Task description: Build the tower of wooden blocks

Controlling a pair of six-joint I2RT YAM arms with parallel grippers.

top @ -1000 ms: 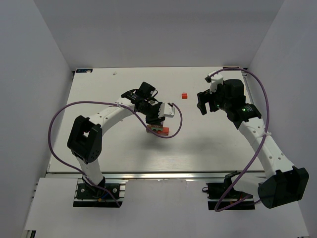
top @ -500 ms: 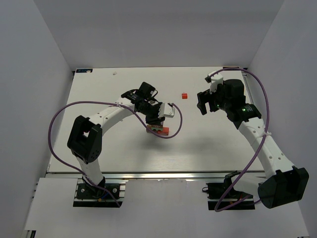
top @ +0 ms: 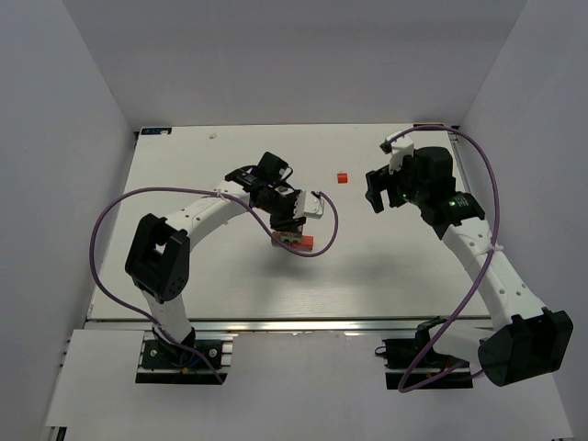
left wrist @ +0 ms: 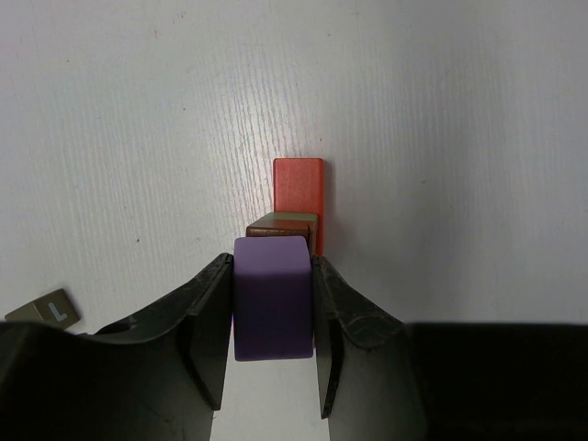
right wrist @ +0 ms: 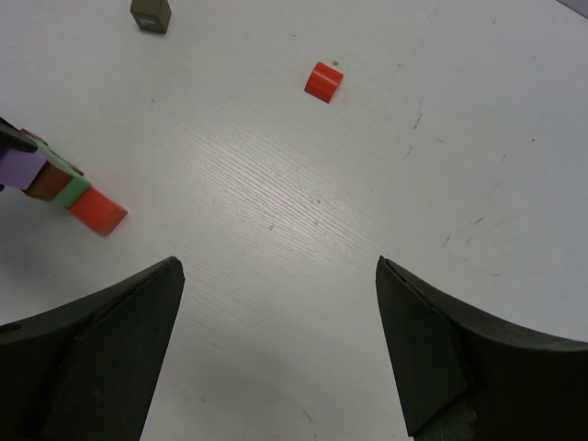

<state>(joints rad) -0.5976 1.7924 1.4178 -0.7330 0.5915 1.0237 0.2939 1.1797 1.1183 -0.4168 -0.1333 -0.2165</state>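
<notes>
Left wrist view: the left gripper pinches the lilac block, the tower standing upright under it; the right gripper hangs spread.

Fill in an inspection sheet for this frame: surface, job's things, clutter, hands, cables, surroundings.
Surface: white wood-grain table, with a few faint dark marks.
Job's things: lilac wooden cube held atop a close cluster of brown block, green block and red bar. They are stacked. A loose red cube and a dark grey block lie apart.
Clutter: small white speck near the far edge.
Hands: left hand shut on the lilac cube; right hand open and empty.
Cables: purple cables loop from both arms, the left one across the blocks in the top view.
Surroundings: plain white walls; nothing else seen.
</notes>
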